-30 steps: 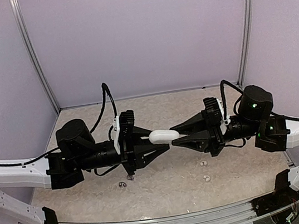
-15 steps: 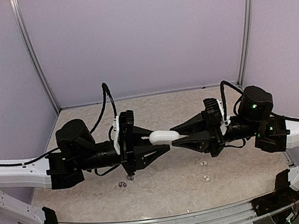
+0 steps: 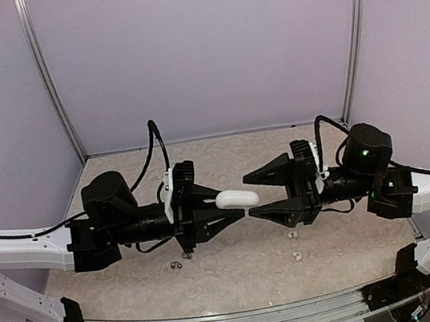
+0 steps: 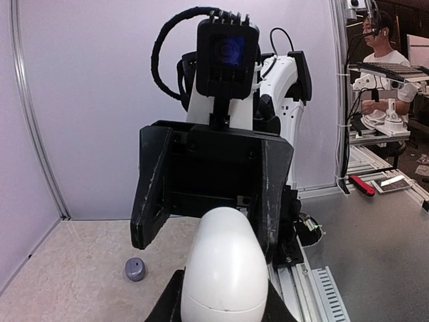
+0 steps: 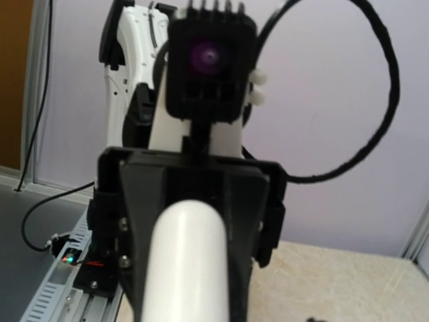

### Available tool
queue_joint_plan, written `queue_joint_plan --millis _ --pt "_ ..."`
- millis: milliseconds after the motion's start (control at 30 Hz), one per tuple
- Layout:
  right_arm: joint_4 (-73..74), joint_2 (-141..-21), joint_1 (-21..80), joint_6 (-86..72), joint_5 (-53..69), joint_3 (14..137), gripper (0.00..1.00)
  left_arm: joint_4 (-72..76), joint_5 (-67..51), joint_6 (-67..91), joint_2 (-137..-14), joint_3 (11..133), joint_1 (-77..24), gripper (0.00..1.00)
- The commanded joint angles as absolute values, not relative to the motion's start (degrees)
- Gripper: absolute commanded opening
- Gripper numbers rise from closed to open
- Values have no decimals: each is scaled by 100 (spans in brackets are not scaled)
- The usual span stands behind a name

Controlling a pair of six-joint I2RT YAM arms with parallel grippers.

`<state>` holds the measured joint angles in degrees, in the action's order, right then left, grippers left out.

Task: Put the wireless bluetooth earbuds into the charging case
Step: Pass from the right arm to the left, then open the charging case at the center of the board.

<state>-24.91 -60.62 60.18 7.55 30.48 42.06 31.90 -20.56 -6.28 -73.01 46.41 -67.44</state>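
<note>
My left gripper (image 3: 234, 203) is shut on the left end of a white oval charging case (image 3: 238, 198) and holds it level above the table. The case looks closed, and a seam shows near my fingers in the left wrist view (image 4: 224, 265). My right gripper (image 3: 249, 196) is open, its jaws spread above and below the case's right end without touching it. Two white earbuds (image 3: 293, 236) (image 3: 298, 256) lie on the table under the right arm. Two dark earbuds (image 3: 175, 265) (image 3: 187, 254) lie under the left gripper. A small round grey-purple object shows in the left wrist view.
The beige tabletop (image 3: 238, 263) is boxed in by pale walls with metal corner posts (image 3: 49, 80). A metal rail (image 3: 239, 319) runs along the near edge. The right wrist view shows the case (image 5: 188, 261) end-on in the left gripper's fingers.
My right gripper has opened and let go of the case's right end, which it pinched in the earlier frames. The left gripper still holds the case in the same place.
</note>
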Motion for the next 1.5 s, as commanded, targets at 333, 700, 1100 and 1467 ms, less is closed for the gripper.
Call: queue_joint_plan --millis 333,700,1100,1467 --pt "-1876 -6413 5985 672 2607 4781 63 2998 -1882 -1080 -7292 4666 -6845 3" --pt "-1955 -6325 5964 598 2344 4790 62 2733 -1727 -1456 -7403 4701 -6983 0" --pt "-2050 -6236 5932 544 2680 4791 62 2637 -1769 -1611 -7436 4674 -7015 0" --pt "-2114 -6130 5928 609 2977 4716 61 2775 -1959 -1437 -7368 4589 -6922 0"
